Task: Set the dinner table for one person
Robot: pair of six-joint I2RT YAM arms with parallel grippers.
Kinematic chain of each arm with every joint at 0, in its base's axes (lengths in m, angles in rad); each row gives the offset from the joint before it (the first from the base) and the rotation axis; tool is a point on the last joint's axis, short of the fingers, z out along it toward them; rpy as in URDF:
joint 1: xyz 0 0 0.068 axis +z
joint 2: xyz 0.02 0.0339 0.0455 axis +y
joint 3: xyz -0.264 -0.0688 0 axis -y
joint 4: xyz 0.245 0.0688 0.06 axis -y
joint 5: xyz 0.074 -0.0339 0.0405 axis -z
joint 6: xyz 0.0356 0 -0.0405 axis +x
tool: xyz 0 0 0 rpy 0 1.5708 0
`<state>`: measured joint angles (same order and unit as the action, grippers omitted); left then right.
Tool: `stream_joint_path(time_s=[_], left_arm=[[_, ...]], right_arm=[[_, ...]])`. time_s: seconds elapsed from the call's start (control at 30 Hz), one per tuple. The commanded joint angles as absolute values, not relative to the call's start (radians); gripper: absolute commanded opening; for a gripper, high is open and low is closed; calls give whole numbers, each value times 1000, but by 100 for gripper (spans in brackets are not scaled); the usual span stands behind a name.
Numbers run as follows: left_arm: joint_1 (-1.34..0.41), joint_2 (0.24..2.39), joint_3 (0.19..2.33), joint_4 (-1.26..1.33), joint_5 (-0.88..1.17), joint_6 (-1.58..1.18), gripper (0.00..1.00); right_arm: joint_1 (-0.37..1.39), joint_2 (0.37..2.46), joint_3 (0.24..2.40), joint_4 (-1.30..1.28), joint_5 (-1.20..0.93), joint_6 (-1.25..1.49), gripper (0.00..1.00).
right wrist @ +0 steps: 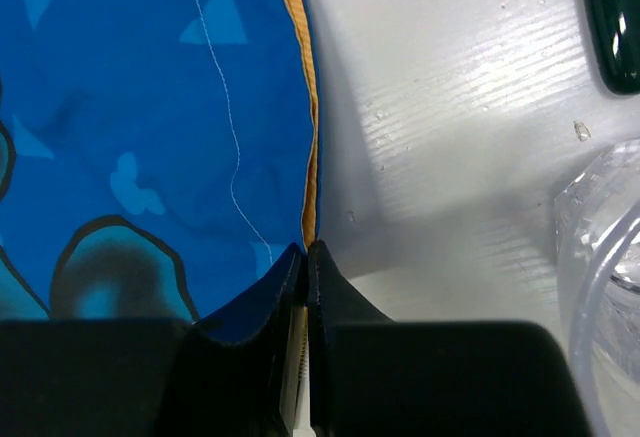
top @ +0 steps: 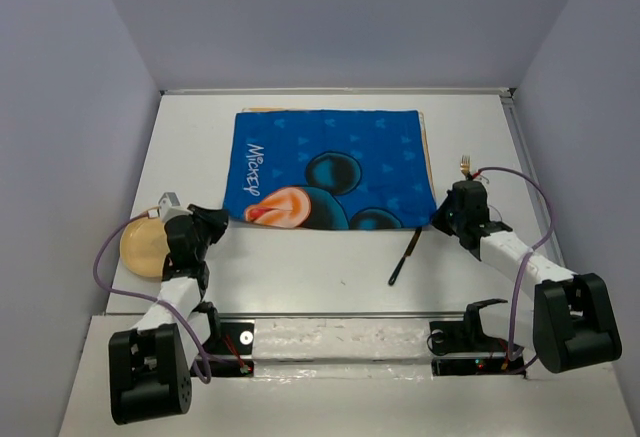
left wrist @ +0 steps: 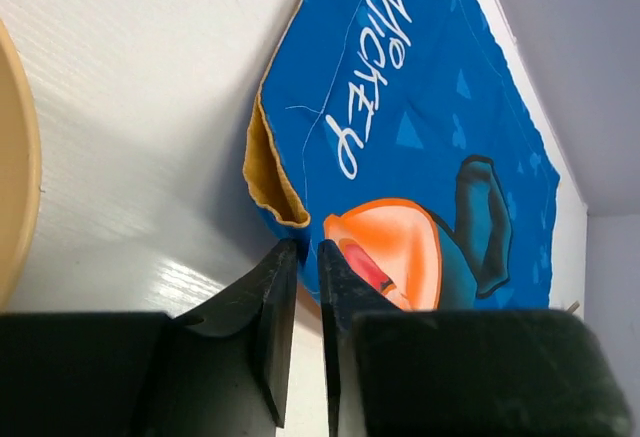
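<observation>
The white dinner table (top: 330,279) carries a blue Mickey-print placemat (top: 330,167). My left gripper (top: 222,219) is at the placemat's near-left corner. In the left wrist view the gripper (left wrist: 308,249) is nearly closed, with the placemat (left wrist: 420,107) edge at its tips, and the corner curls up to show its yellow underside. My right gripper (top: 437,219) is at the near-right corner. In the right wrist view the gripper (right wrist: 306,252) is shut on the placemat (right wrist: 130,107) edge.
A tan plate (top: 140,249) lies at the left by my left arm and also shows in the left wrist view (left wrist: 15,157). A dark knife (top: 404,258) lies near the placemat's front edge. A fork (top: 465,165) lies at the right. A clear glass (right wrist: 600,297) stands beside my right gripper.
</observation>
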<state>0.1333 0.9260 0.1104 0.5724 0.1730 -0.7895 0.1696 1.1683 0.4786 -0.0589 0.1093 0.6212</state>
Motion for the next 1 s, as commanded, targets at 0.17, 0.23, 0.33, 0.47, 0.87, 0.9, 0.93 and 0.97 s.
stream_joint_path(time_s=[0.17, 0.23, 0.33, 0.47, 0.87, 0.9, 0.93, 0.97], left_arm=[[141, 830, 130, 525, 182, -796, 75], [140, 790, 164, 464, 164, -802, 96], [140, 697, 250, 347, 118, -790, 99], [140, 600, 371, 227, 75, -761, 99], [138, 543, 462, -190, -259, -728, 99], [140, 538, 469, -210, -277, -748, 99], [140, 532, 471, -224, -296, -767, 99], [143, 531, 472, -229, -307, -773, 99]], right_arm=[[163, 1148, 505, -74, 98, 597, 50], [163, 1120, 528, -100, 94, 583, 56], [163, 1034, 567, -153, 92, 572, 71], [163, 953, 612, -199, 80, 560, 83], [415, 1003, 649, -129, 44, 540, 84], [435, 1012, 652, -126, 52, 537, 84], [452, 1019, 653, -121, 54, 540, 85], [463, 1022, 650, -114, 54, 540, 85]])
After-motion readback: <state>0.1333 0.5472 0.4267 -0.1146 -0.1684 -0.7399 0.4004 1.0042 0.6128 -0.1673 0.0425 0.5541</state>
